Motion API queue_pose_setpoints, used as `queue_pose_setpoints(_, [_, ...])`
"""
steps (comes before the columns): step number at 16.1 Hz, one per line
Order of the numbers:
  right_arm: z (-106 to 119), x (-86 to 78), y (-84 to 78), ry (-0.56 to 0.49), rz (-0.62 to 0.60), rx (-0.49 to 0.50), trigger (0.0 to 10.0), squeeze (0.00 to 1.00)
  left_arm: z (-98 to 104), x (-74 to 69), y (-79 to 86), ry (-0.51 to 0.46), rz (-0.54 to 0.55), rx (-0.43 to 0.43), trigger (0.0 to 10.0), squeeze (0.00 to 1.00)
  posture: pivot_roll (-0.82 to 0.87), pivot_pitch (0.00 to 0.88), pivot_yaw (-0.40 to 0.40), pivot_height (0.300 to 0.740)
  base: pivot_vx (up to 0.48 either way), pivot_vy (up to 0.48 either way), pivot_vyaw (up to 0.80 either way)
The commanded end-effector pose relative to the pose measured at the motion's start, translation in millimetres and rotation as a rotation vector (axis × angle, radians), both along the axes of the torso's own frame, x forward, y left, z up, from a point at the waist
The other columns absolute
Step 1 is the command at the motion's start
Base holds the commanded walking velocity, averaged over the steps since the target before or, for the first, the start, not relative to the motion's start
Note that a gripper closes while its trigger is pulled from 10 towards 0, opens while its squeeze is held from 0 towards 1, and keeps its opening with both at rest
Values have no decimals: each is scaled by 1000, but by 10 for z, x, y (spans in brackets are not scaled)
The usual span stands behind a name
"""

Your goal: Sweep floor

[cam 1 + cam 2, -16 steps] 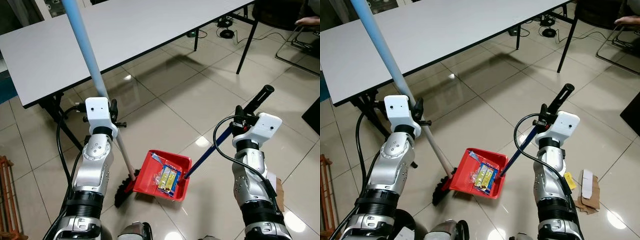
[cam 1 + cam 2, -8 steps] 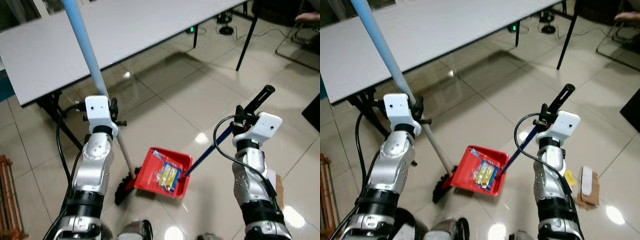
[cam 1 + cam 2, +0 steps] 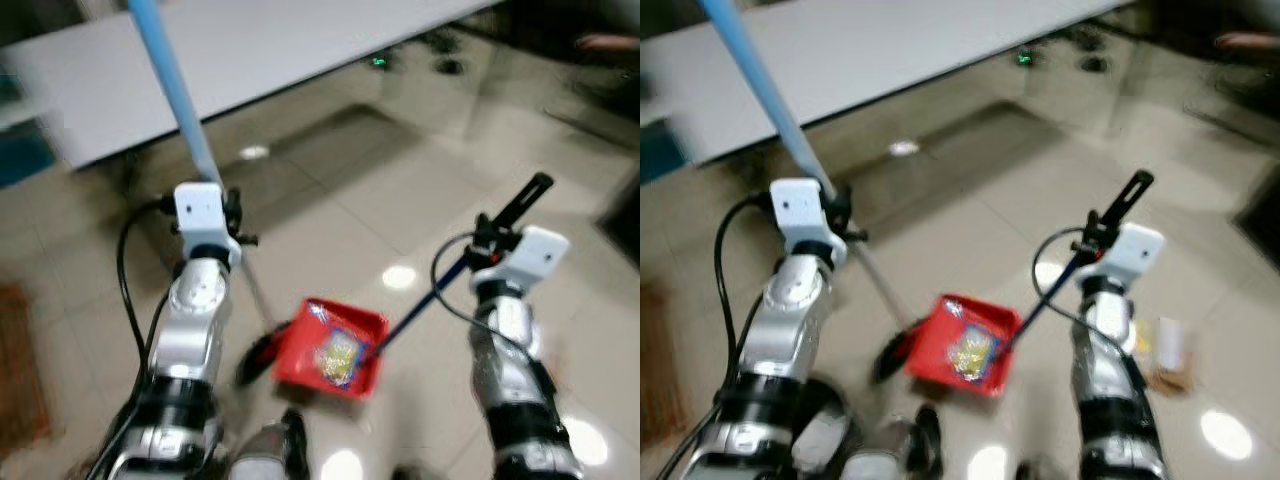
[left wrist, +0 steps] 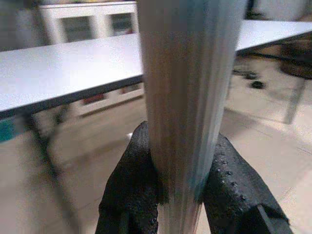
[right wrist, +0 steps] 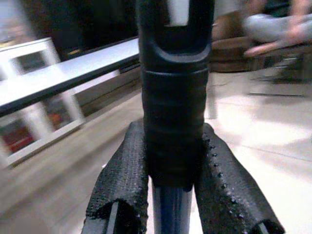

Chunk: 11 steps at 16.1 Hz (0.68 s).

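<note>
My left gripper (image 4: 178, 187) is shut on the broom's light blue pole (image 3: 172, 76), which slants down to the black bristle head (image 3: 257, 356) just over the tiled floor. My right gripper (image 5: 171, 165) is shut on the black grip of the dustpan's long dark handle (image 3: 512, 204). The red dustpan (image 3: 332, 347) hangs just over the floor between my arms, right beside the bristles, with yellow wrappers (image 3: 338, 352) and small litter inside. The head views are blurred by motion.
A long grey table (image 3: 260, 55) on black legs stands ahead. Scraps of cardboard (image 3: 1165, 350) lie on the floor at my right. A person's hand (image 3: 603, 42) and chairs are at the far right. Glossy tiles stretch ahead.
The whole picture has shifted and blurred, so the camera is moving. Both grippers keep their hold; broom and dustpan stay together just over the floor.
</note>
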State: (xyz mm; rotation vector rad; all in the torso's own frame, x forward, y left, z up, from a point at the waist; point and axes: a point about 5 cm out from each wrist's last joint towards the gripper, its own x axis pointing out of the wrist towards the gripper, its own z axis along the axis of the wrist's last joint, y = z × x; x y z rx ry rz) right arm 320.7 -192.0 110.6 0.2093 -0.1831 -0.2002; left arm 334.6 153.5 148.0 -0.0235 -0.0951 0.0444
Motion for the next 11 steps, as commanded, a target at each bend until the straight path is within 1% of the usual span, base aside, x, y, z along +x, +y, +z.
queue_pose_setpoints(1, [35, 6, 65, -21, 12, 18, 10000, 0, -4, -15, 62, 4, 17, 15, 10000, 0, -31, 103, 78, 740, 0, 0, 0])
queue_pose_setpoints(11, [31, 9, 49, -14, -3, 14, 10000, 0, -3, -15, 49, 4, 11, 6, 10000, 0, -31, 105, 76, 740, 0, 0, 0])
